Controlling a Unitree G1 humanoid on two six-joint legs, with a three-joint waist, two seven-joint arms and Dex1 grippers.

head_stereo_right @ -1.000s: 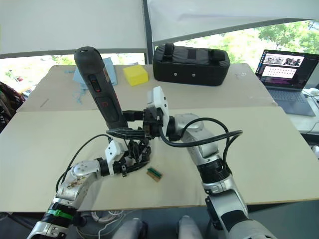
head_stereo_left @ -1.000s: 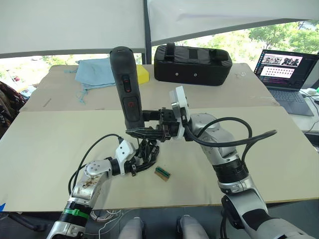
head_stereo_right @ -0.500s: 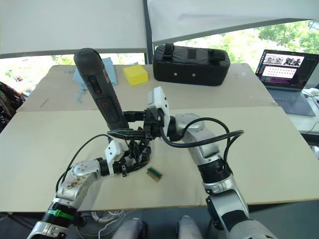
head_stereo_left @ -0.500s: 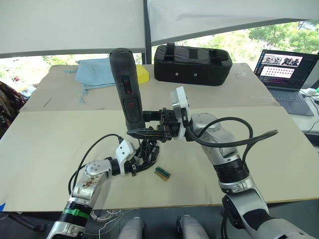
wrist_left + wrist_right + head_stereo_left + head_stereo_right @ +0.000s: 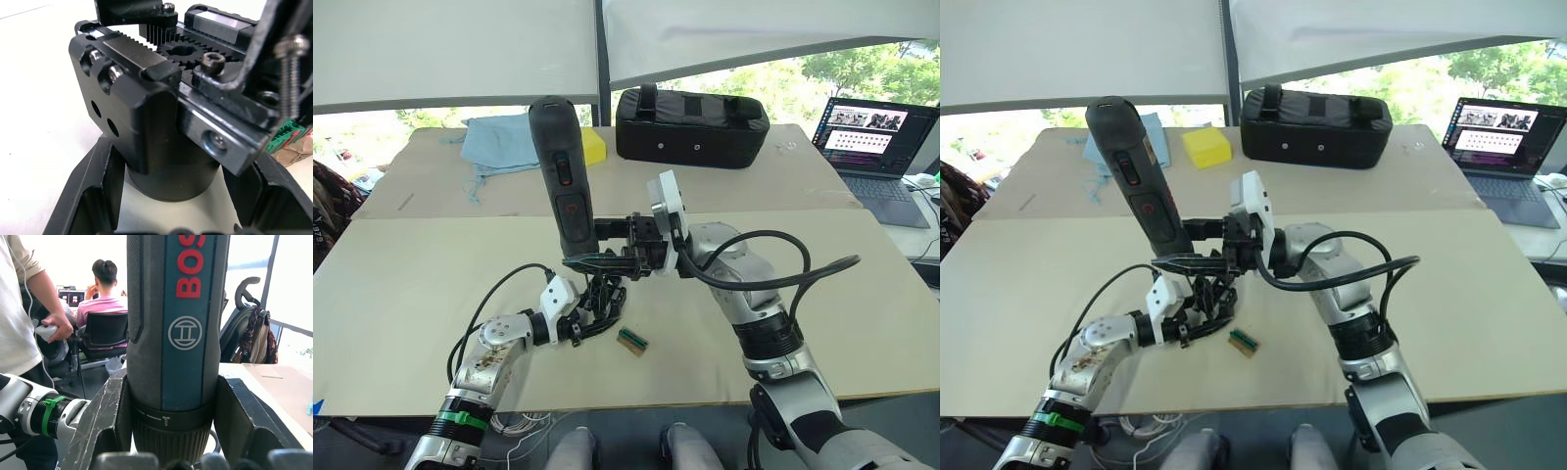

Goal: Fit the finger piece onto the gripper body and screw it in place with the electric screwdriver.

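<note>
My left fingers (image 5: 88,205) clamp body (image 5: 146,122) | right fingers (image 5: 107,421) grip screwdriver (image 5: 565,191) upright between them | risk: bit slips off screw, tilts body.

red letters "bos" read up the blue strip on the dark grey pen-shaped electric screwdriver (image 5: 188,333), cut off at the frame edge, and under them sits a round white emblem, a sideways h inside a circle. nothing else legible anywhere.
</note>
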